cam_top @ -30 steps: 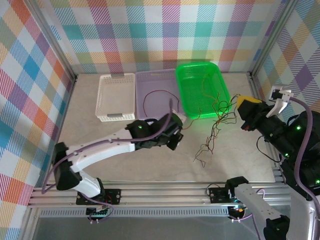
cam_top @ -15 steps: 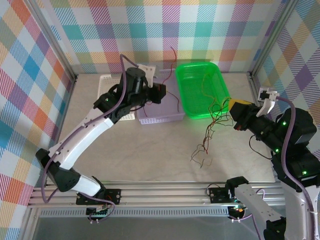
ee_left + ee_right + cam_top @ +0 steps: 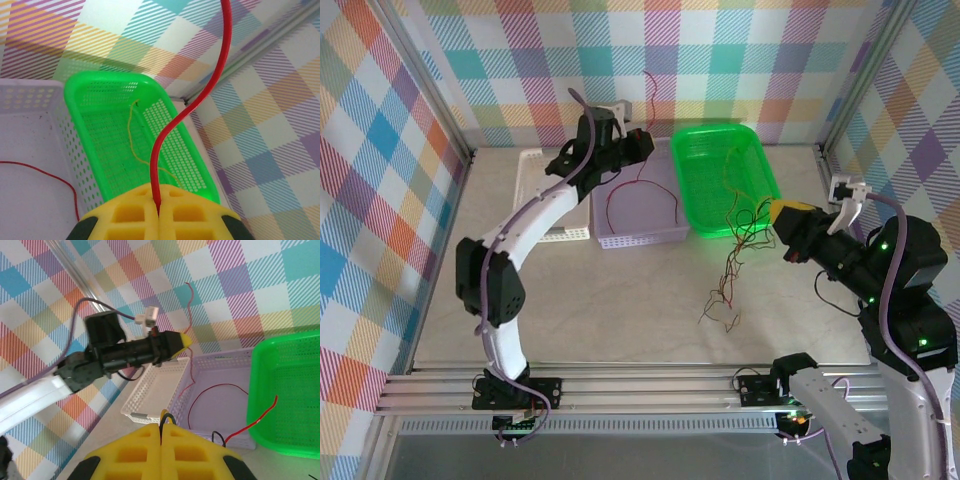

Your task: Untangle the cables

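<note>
Grips a red cable (image 3: pixel 200 95) in the left tool (image 3: pixel 159 195), yellow fingers pressed flat together on it. Holds that tool high now, close to the back wall (image 3: pixel 720 60) above the rear edge of the purple basket (image 3: pixel 640 240). Sat lower, well above the table (image 3: pixel 600 300) in front of that basket a second ago, and was partway up half a second ago. Lets the cable stand up past the tool against the checked wall and trail down the other way into a loop on the purple basket's floor. Clamps the right tool (image 3: pixel 775 214) fully closed as well, on the top of the tangle of cables (image 3: pixel 738 255); shows black strands leaving between its fingers in the right wrist view. Has slid this tool leftward since a second ago, ending just beside the right front corner of the green basket (image 3: pixel 715 128). Hangs the tangle from there down to the table, with the lowest strands lying near the same spot as before, well apart from the purple basket. Leaves a few strands draped over the green basket's front rim and a yellow cable (image 3: pixel 131 135) lying inside it. Keeps a white basket (image 3: pixel 532 165) just left of the purple one, partly hidden behind the left arm (image 3: pixel 520 240).
</note>
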